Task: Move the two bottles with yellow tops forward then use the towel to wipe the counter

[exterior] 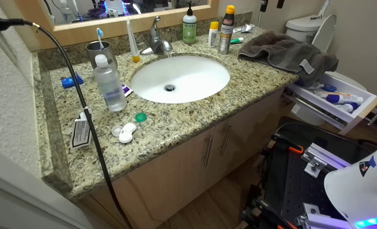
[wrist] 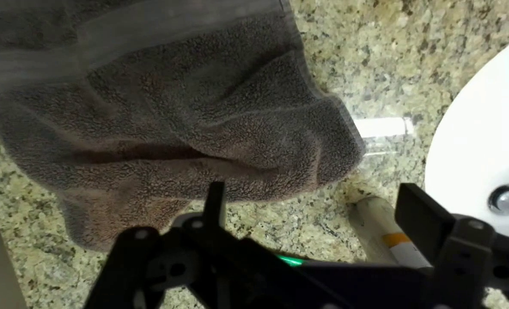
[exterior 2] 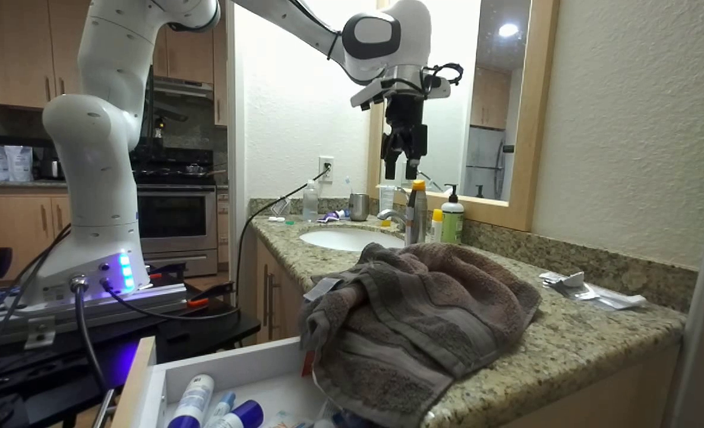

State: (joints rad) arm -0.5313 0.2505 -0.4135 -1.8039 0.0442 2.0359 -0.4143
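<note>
Two yellow-topped bottles [exterior: 226, 35] stand upright, axes vertical.

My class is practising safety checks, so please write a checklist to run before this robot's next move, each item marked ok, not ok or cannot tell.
1. The hand is open and empty: ok.
2. The spray can stands upright: ok.
3. The white bottle stands upright beside it: ok.
4. The hand is low enough to grasp the can: not ok, it seems to hang above the yellow cap in an exterior view.
5. The towel lies flat for wiping: not ok, it is bunched, part hanging down by the open drawer.
6. The counter is dry: cannot tell, speckled stone could hide wet patches.
</note>
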